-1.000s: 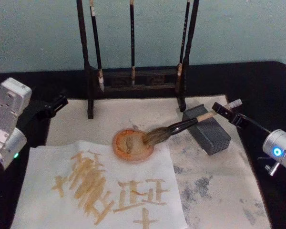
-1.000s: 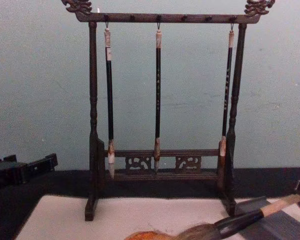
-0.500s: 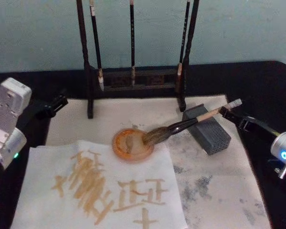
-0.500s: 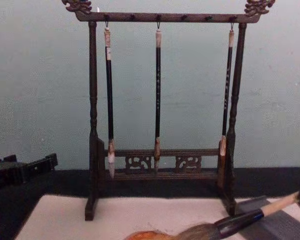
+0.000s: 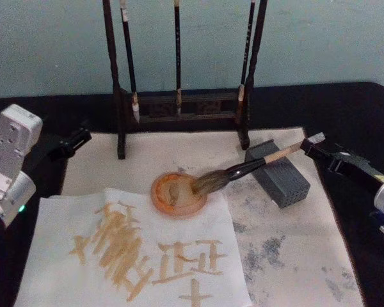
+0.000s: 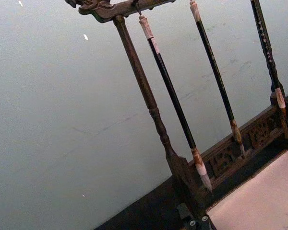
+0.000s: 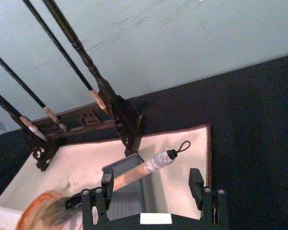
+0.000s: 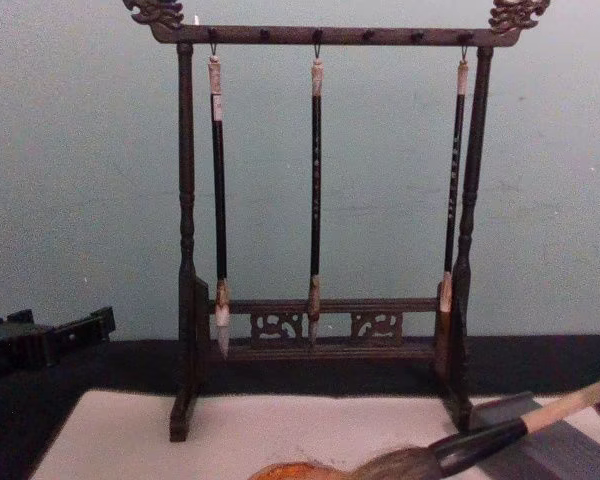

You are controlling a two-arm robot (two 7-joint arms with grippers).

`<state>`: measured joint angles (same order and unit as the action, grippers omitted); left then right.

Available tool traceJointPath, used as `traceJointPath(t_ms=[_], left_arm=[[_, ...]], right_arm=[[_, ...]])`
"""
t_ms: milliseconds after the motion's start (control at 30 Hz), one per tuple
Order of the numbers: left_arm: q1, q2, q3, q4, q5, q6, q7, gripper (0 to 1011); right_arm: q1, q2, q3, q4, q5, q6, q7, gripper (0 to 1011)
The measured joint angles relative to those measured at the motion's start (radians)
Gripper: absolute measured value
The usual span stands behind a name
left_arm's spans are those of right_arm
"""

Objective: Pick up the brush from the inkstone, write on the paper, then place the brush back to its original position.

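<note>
The brush (image 5: 243,169) lies at centre right of the head view, its long axis slanting from lower left to upper right. Its bristles rest in an orange dish (image 5: 178,195), its pale handle leans across the inkstone (image 5: 278,173), and its grey end cap points to the upper right. Tan strokes resembling characters cover the paper (image 5: 134,252) at lower left; I cannot read them. The right gripper (image 5: 313,146) sits at the right edge, just beyond the cap; in its wrist view the fingers (image 7: 106,184) stand spread, the handle between them, untouched. The left gripper (image 5: 77,138) hovers at the left edge; it is spread open. A rack (image 8: 320,180) stands behind.
</note>
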<state>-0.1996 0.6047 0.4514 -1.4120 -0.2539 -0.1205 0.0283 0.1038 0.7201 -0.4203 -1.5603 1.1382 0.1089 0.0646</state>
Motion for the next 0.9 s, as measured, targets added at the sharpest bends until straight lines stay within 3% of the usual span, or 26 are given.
traceJointPath(t_ms=[267,467,567,900], left_arm=[[0.000,0.000,0.000,0.000,0.000,0.000,0.000,1000],[0.000,0.000,0.000,0.000,0.000,0.000,0.000,1002],[0.000,0.000,0.000,0.000,0.000,0.000,0.000,1002],[0.000,0.000,0.000,0.000,0.000,0.000,0.000,1002]], right_arm=[[-0.043,0.029,0.015,-0.052,-0.060,-0.024,-0.007,1008],[-0.081,0.059,0.020,-0.100,-0.131,-0.050,-0.015,1008],[-0.108,0.080,0.021,-0.139,-0.190,-0.078,-0.014,1008],[-0.150,0.106,0.023,-0.222,-0.305,-0.143,0.018,1008]])
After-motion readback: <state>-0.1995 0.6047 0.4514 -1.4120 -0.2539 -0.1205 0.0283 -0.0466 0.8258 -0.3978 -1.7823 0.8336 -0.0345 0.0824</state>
